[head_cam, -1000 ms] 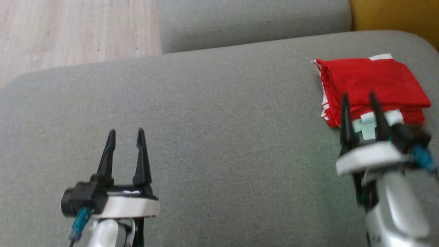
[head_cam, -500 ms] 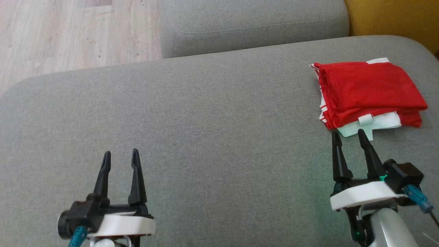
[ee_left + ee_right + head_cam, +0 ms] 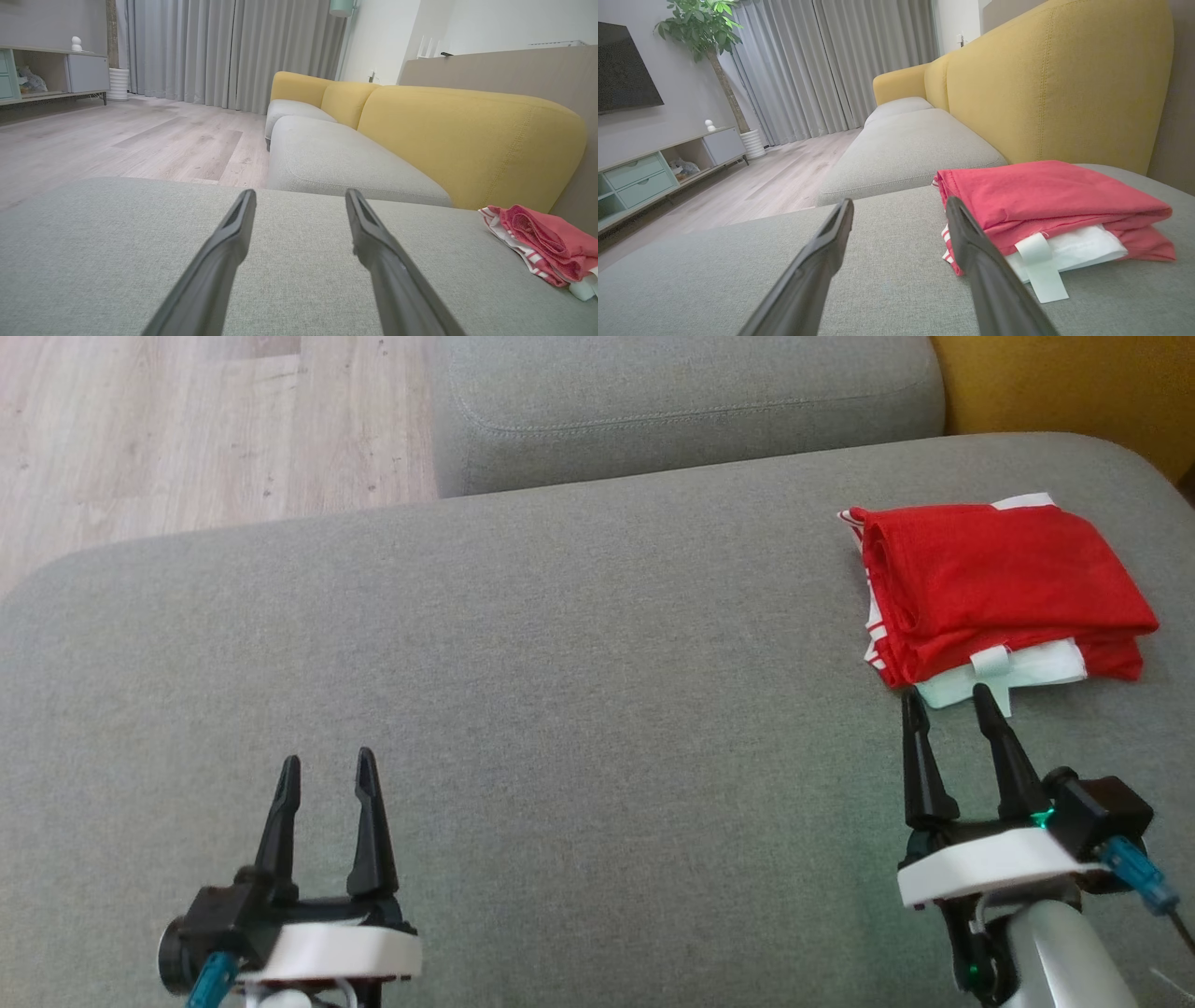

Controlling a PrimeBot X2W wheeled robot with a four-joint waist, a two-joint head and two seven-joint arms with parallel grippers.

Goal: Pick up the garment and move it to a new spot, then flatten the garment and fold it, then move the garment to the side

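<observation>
Just ahead of the right claw [image 3: 945, 695], and slightly to its right, the first item is recorded: the garment [image 3: 1004, 588], red, folded into a flat rectangular stack and laid on the grey seat cushion [image 3: 597, 663]. White layers are seen at the near edge of the stack. Red-and-white striped trim is noted along the side nearer the left claw [image 3: 328, 758]. A white tab [image 3: 991, 663] is turned toward the right claw's fingertips; whether a fingertip touches that tab cannot be told.

Right claw: fingers parted to a moderate gap, nothing held between them. It is held low above the cushion and pointed at the garment's near corner.

Left claw: fingers parted to a similar gap, nothing gripped. Bare cushion is seen between and ahead of them. The garment is placed well apart from this claw, off to its right.

Beyond the garment, as viewed from the right claw, a yellow backrest [image 3: 1055, 84] is noted. Ahead of the left claw a second grey cushion [image 3: 336, 163] is listed, with pale wooden floor [image 3: 140, 140] to that claw's left. Further off, grey curtains [image 3: 831, 65], a potted plant [image 3: 705, 28], a dark screen [image 3: 626, 65] and a low cabinet [image 3: 644, 172] are logged.
</observation>
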